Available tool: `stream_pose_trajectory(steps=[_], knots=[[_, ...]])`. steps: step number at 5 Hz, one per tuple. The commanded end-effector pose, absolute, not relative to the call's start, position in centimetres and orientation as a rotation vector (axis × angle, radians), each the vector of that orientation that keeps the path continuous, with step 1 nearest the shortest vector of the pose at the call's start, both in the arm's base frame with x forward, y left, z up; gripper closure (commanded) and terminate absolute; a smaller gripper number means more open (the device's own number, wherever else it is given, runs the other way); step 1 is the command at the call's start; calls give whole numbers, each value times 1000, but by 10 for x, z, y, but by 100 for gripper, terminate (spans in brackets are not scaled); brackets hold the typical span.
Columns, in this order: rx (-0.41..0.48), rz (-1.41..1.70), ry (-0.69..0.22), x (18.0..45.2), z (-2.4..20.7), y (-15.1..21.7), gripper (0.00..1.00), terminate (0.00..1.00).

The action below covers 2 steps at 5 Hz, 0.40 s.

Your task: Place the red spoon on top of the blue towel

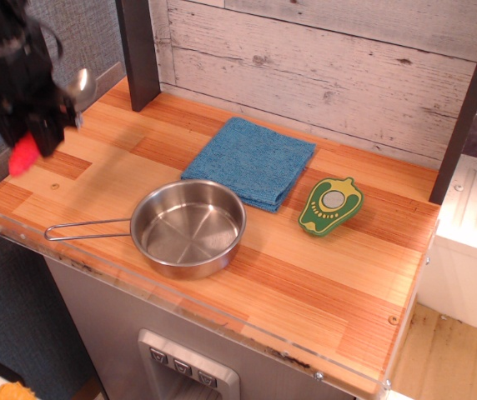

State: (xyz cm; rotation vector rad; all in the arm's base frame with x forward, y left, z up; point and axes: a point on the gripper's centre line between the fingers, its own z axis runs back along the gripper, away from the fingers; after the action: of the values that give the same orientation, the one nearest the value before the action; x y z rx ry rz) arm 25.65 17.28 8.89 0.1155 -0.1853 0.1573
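My black gripper [34, 133] is at the far left, raised above the counter's left end, and it is shut on the red spoon [23, 156]. The spoon's red handle end sticks out below the fingers and its silver bowl [81, 84] shows above and right of them. The image of the arm is motion-blurred. The blue towel [251, 161] lies flat and bare at the back middle of the wooden counter [322, 283], well to the right of the gripper.
A steel pan [188, 228] with a thin wire handle pointing left sits at the front middle. A green and yellow pepper toy [332, 205] lies right of the towel. A dark post [138, 50] stands at the back left.
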Motion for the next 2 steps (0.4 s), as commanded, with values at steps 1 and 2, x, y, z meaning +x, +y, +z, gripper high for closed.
stream_pose_trajectory(steps=[1, 2], knots=[[61, 23, -248, 295, 113, 113, 100, 0], [24, -28, -226, 317, 100, 77, 100, 0]])
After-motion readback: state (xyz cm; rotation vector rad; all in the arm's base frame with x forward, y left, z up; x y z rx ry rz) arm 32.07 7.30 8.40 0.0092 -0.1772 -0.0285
